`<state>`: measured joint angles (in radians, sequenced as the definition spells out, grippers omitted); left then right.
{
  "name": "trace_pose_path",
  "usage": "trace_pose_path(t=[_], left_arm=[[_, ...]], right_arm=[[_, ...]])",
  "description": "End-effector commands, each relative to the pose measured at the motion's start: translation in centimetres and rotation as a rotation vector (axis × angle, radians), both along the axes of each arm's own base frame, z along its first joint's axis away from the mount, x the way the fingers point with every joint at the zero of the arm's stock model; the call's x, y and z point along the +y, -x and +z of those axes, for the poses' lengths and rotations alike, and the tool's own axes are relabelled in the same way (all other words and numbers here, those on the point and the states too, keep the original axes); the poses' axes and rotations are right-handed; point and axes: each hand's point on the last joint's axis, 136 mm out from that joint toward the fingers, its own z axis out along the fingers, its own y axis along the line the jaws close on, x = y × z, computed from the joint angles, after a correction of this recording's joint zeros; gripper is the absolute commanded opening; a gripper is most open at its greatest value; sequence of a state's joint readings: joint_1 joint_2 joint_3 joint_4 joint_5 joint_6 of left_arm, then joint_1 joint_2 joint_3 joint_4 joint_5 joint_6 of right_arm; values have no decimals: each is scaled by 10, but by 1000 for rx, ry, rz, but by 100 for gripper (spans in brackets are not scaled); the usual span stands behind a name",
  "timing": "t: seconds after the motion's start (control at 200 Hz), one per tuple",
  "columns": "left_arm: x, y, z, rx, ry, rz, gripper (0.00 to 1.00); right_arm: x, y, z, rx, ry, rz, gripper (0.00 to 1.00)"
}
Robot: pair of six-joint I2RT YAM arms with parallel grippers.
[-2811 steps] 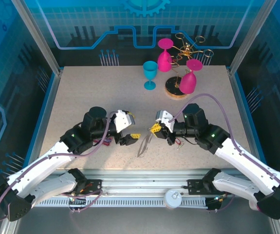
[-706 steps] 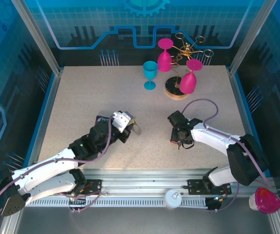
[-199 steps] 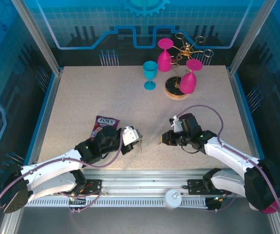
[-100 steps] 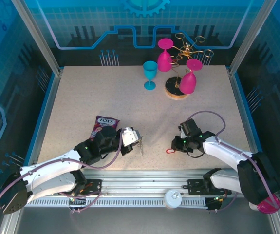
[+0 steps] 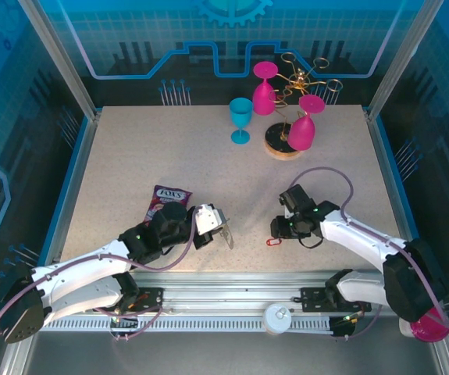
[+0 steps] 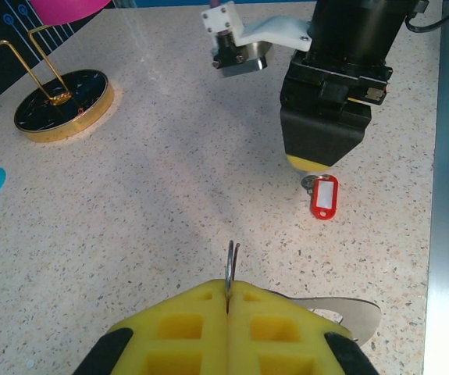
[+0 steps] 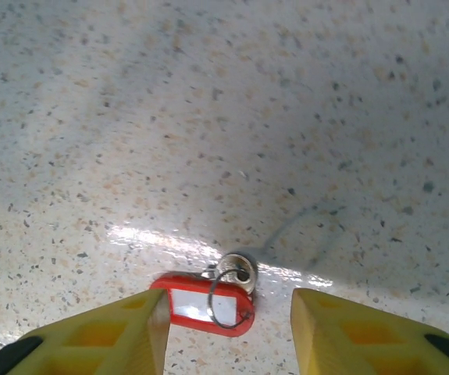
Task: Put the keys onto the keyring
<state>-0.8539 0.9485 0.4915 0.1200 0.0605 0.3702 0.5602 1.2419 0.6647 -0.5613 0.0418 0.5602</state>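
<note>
Keys, a small silver piece joined to a red tag, lie flat on the table, between the tips of our right gripper. Its yellow fingers stand partly open on either side of the tag and hold nothing. Our left gripper is closed tight on the keyring. It pinches a thin wire ring upright, edge toward the keys. We judge this pose presents the ring for threading. The two grippers sit near each other, not touching.
</note>
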Motion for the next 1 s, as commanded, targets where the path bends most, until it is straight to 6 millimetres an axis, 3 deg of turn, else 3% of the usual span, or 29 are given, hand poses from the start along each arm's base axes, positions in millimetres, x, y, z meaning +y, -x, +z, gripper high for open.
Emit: trace_pose_path(t=[0.0,0.21,0.405,0.525,0.81,0.996], left_arm=[[-4,5,9,-25,26,-40,0],[-4,6,8,-22,19,-43,0],[-4,5,8,-22,19,-38,0],[-4,5,8,-23,18,-40,0],[-4,5,8,-25,19,-38,0],[-3,5,8,-25,18,-36,0]], right_arm=[[-7,7,0,20,153,88,45],[2,9,-8,50,309,183,33],[-1,7,-12,45,454,227,22],[-4,9,-17,50,507,246,20],[-1,11,-23,62,512,259,15],[2,12,-21,58,495,263,3]])
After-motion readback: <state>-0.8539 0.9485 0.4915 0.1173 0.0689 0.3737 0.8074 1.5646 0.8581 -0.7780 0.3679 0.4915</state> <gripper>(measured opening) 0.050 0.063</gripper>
